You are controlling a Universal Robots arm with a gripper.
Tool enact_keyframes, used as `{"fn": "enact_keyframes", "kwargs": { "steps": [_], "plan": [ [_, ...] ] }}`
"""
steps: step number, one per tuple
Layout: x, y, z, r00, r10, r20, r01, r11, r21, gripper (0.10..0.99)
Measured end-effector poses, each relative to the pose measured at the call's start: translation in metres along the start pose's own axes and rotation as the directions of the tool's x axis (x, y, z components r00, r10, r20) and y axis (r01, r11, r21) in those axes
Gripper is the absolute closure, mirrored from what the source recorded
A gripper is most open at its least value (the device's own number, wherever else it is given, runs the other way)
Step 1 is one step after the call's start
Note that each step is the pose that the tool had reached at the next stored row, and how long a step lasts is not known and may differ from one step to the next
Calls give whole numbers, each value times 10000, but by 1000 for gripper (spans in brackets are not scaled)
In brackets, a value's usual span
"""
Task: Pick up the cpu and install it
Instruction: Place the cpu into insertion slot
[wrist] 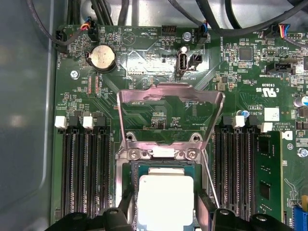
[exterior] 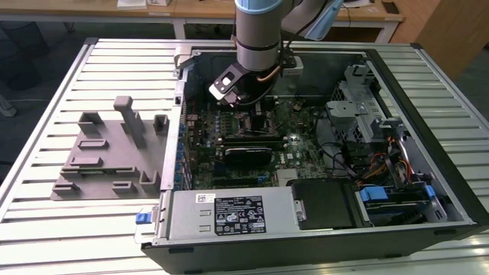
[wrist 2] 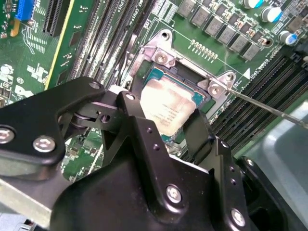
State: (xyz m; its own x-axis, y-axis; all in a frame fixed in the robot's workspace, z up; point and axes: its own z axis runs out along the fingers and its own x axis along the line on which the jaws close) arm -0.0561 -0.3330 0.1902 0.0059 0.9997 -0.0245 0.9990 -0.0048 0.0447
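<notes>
Black gripper (wrist 2: 162,114) fingers (wrist 2: 122,103) sit closest in both wrist views, open around two opposite edges of the cpu (wrist: 166,204), which lies flat and face-up inside the socket (wrist 2: 155,48) on the green motherboard (wrist: 144,62). Its pale silver lid is almost square with rounded corners and a thin teal border, so no long axis stands out. Its edges run parallel to the black memory slots (wrist: 84,173) flanking the socket. Faint grey print crosses the lid, too dim to read. Beyond the socket, the metal load plate (wrist: 168,89) stands raised.
</notes>
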Motion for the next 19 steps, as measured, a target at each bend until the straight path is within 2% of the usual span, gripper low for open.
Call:
{"fn": "enact_keyframes", "kwargs": {
  "steps": [2,14,19],
  "plan": [
    [1,0,-12,10000,4,-32,-4,10000,-3,471],
    [0,3,-38,10000,3,-31,-3,10000,-1,471],
    [-1,36,-36,10000,21,-30,-21,10000,-1,471]
  ]
}}
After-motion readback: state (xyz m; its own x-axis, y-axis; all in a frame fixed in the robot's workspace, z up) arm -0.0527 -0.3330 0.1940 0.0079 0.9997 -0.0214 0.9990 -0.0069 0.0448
